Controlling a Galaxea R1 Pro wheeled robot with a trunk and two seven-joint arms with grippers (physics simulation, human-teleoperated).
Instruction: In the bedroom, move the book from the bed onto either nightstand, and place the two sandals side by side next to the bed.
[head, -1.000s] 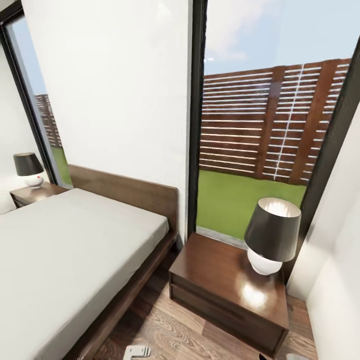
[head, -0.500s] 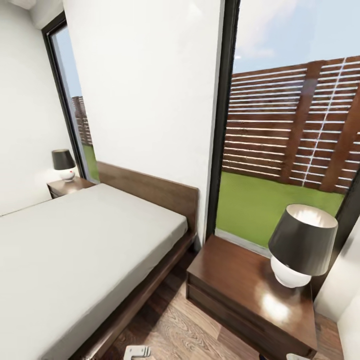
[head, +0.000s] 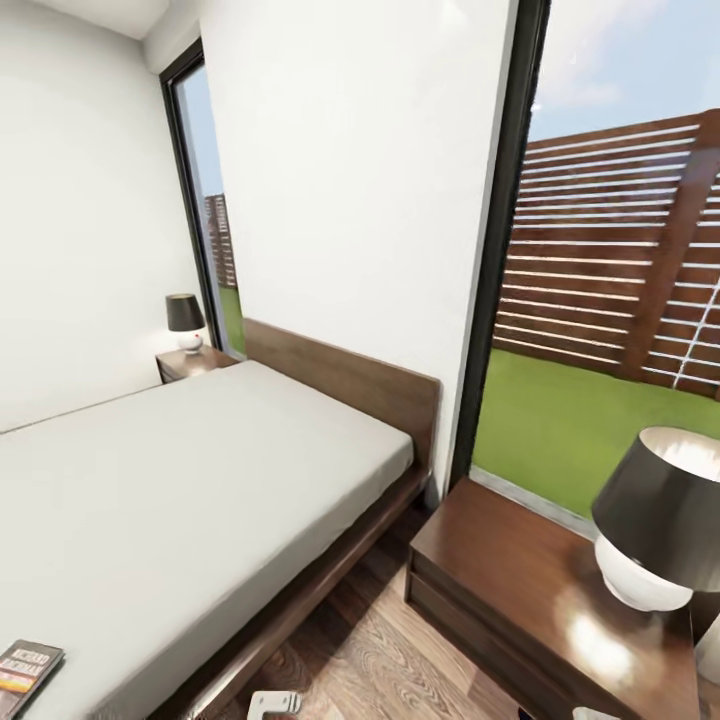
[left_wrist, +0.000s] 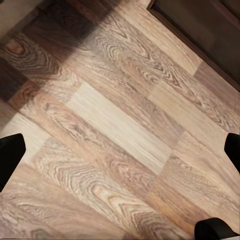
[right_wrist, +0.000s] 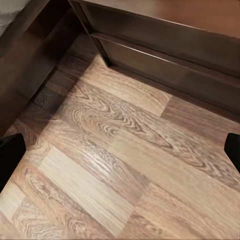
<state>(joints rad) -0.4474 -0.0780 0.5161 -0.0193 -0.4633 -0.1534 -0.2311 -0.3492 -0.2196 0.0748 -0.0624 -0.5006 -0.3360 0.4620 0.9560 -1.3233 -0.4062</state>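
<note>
**Book near the side edge of the bed, both pincers hanging over bare floor**

In the head view the bed (head: 200, 480) runs from the dark wooden headboard (head: 345, 375) down toward the camera, its light-grey mattress bare but for the book (head: 22, 672), which lies flat at the mattress's near edge, at the lower left corner of the view, partly cut off by the frame. Its dark cover with white lettering and an orange band faces up.

A nightstand (head: 540, 590) stands just beside the bed at the headboard end, on the window side. On its glossy top, toward the far right corner, sits a lamp (head: 655, 520) with a dark shade and a white round base. A second nightstand (head: 190, 362) stands at the bed's other side against the white wall, carrying a smaller-looking lamp (head: 185, 320) of the same kind. The drawer fronts of both are closed; what is inside cannot be told.

Behind the near nightstand a tall dark-framed window (head: 610, 300) shows a slatted brown fence and grass.

The left pincer (left_wrist: 120, 150) has its fingers wide apart over the wood-plank floor (left_wrist: 115, 125), holding nothing. The right pincer (right_wrist: 120, 150) is likewise spread, empty, above the floor, with the near nightstand's drawer front and the bed frame ahead of it.
</note>
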